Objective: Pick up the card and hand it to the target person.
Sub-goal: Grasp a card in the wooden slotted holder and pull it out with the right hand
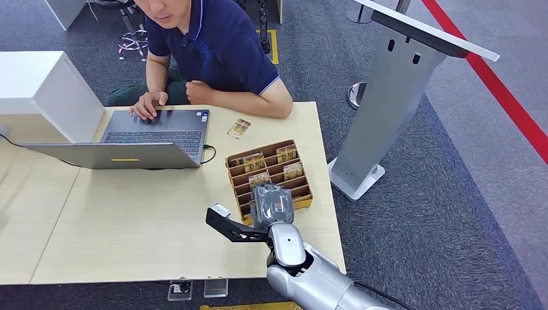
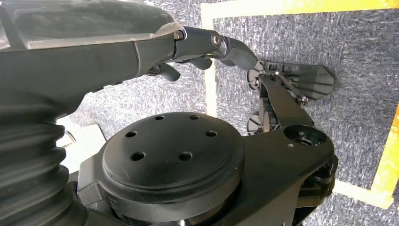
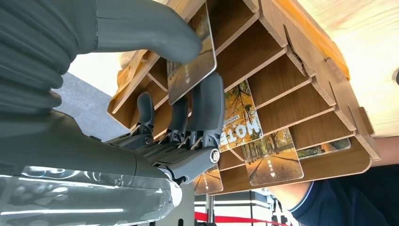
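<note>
A wooden card holder (image 1: 298, 192) stands on the right part of the table, with several picture cards (image 1: 286, 153) upright in its slots. My right hand (image 1: 271, 203) hangs over its near rows. In the right wrist view the hand (image 3: 141, 141) pinches one card (image 3: 190, 70) between the thumb and the fingers (image 3: 207, 103), at the mouth of a slot of the holder (image 3: 301, 94). The target person (image 1: 207, 51) in a dark blue shirt sits at the table's far side, with hands near a laptop. My left hand (image 2: 221, 47) hangs over the carpet and holds nothing.
An open laptop (image 1: 148, 139) sits on the table (image 1: 129, 226) to the left of the holder. One loose card (image 1: 238, 128) lies near the person's forearm. A white box (image 1: 45, 90) stands at the far left. A grey slanted stand (image 1: 394, 97) rises off the table's right edge.
</note>
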Robot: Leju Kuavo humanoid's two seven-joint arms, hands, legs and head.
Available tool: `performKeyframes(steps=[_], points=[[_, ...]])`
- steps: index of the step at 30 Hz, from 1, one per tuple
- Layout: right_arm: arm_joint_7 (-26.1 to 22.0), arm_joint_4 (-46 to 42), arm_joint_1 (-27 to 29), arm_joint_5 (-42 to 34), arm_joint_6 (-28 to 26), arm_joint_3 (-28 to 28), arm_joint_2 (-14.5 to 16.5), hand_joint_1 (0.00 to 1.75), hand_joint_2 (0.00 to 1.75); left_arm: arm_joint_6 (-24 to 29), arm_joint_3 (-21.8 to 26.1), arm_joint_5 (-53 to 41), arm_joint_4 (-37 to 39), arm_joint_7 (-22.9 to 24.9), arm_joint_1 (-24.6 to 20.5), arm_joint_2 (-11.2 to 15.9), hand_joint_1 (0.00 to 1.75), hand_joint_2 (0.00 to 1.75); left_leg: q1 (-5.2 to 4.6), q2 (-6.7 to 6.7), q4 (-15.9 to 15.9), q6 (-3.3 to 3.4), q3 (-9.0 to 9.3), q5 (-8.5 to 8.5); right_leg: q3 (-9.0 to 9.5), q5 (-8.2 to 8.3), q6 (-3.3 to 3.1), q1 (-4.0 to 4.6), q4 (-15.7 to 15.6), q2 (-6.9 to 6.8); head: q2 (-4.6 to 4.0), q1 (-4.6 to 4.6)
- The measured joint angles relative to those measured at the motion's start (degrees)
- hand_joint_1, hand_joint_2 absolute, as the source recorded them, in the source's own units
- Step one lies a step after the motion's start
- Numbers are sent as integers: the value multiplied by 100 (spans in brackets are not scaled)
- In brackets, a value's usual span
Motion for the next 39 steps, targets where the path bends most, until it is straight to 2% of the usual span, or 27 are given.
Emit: performKeyframes(steps=[5,14,30,39], points=[[-11,6,0,-32,11,10,1,137,175,-2,1,2,0,0,1,0,0,175,0,0,0,0,0,0,0,0,0,0,0,0,0,2],[-10,6,-15,-52,8,38,2,150,175,-1,0,-3,0,0,0,0,0,175,0,0,0,0,4,0,3,0,0,0,0,0,0,-3],[39,-251,-55,44,-24,49,-70,150,175,8,1,-57,0,-21,-8,0,0,175,0,1,0,0,4,1,2,1,0,0,0,1,0,0],[109,-1068,-549,403,-11,26,-240,150,175,-23,0,-68,0,-52,-34,0,0,175,0,2,1,0,5,1,2,1,0,0,0,2,0,0]])
